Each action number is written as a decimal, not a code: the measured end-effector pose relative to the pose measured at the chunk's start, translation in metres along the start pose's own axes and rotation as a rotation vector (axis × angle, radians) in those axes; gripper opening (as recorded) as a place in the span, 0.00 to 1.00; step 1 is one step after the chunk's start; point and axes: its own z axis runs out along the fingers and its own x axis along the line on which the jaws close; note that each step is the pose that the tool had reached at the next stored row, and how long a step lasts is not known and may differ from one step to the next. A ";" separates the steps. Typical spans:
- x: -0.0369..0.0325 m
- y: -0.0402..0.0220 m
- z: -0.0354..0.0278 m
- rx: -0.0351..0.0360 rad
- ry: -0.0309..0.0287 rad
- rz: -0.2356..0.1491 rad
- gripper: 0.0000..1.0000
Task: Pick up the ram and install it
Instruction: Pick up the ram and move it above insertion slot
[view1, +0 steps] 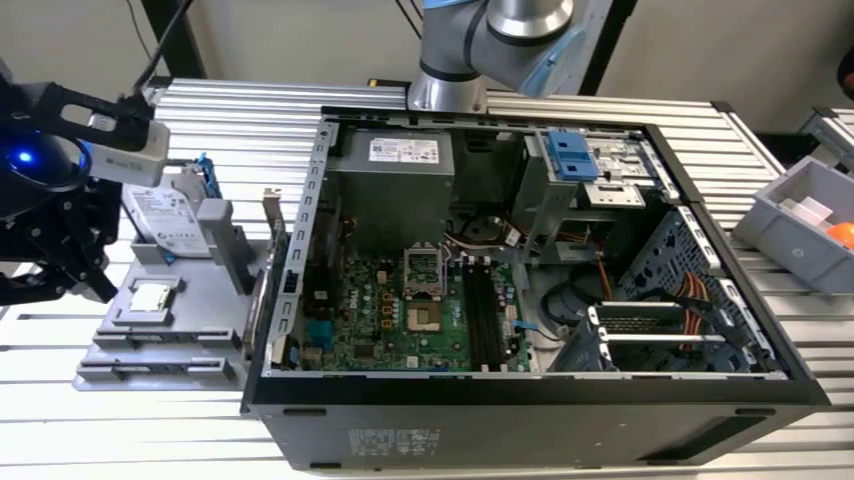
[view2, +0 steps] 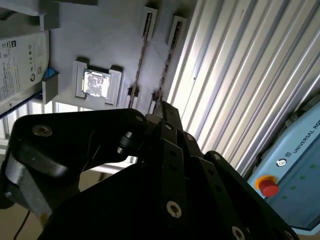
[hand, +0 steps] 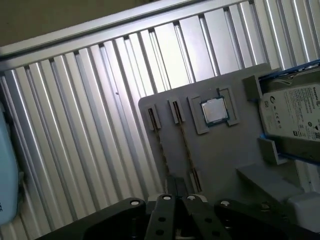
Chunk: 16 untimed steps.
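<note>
As gripper (hand: 181, 194) hovers, ram (hand: 184, 145) points toward it

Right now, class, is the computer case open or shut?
Open. In the exterior view the computer case has no side panel over it, and the motherboard inside shows.

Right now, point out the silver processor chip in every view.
Exterior view: processor chip on the grey tray, at the exterior view's left.
Second wrist view: processor chip beside the hard drive.
First wrist view: processor chip beside the hard drive.
Shared landmark: the hard drive.
</note>
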 end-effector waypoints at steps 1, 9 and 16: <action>0.0000 0.0000 0.0000 0.0000 0.0001 -0.012 0.00; -0.0001 0.0000 0.0000 -0.0003 0.0009 -0.112 0.00; -0.0002 0.0001 0.0000 -0.0007 0.0017 -0.200 0.00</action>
